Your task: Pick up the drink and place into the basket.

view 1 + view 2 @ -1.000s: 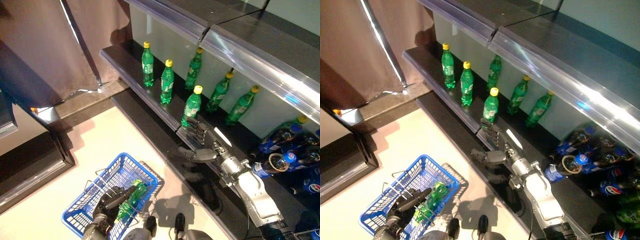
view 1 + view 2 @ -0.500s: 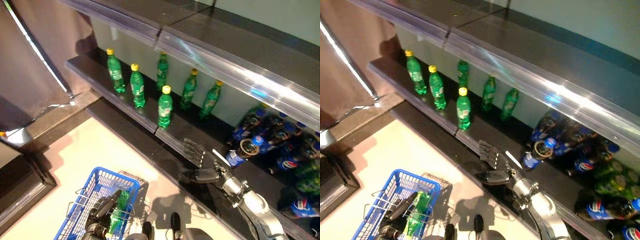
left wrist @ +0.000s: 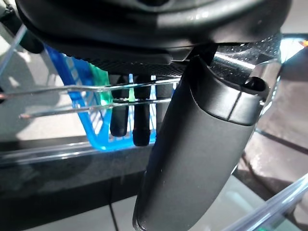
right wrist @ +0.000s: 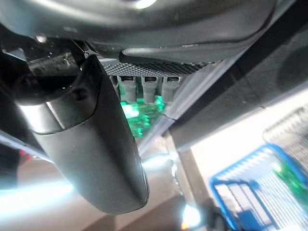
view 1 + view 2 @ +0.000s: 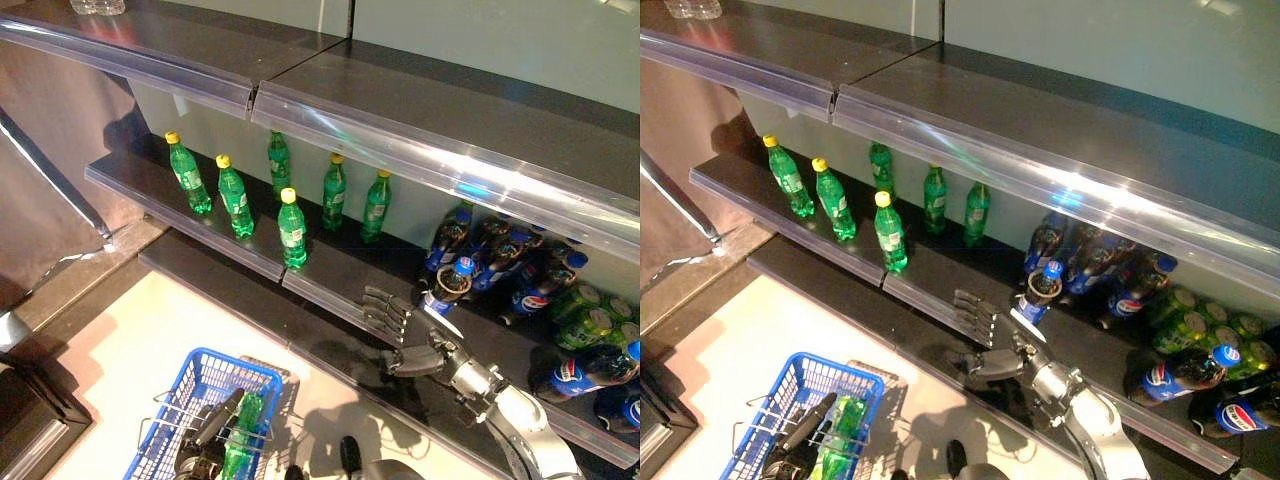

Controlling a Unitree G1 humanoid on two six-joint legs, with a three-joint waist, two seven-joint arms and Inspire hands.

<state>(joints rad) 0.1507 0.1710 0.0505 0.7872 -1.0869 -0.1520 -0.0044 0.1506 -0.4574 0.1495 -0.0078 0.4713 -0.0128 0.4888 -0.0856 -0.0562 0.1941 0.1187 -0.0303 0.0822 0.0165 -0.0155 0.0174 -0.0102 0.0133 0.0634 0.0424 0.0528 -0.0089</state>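
Several green drink bottles with yellow caps stand on the dark shelf; the front one point(image 5: 292, 230) is nearest the edge. My right hand point(image 5: 425, 345) is open with straight fingers, low in front of the shelf edge and well right of that bottle, holding nothing. A blue wire basket point(image 5: 235, 362) hangs near the floor at lower left with one green bottle point(image 5: 243, 440) lying inside. My left hand point(image 5: 210, 435) is shut on the basket's wire handle point(image 3: 96, 89), and its fingers point(image 3: 139, 122) hook over the wires.
Blue cola bottles point(image 5: 455, 285) and green cans stand grouped on the shelf's right part. A long upper shelf point(image 5: 400, 140) overhangs the bottles. A lower dark ledge point(image 5: 230, 295) runs between shelf and pale floor.
The camera has swung up and right. My right hand, which was touching the front green bottle's base, now sits away to its right, still open. The basket stays in my left hand.
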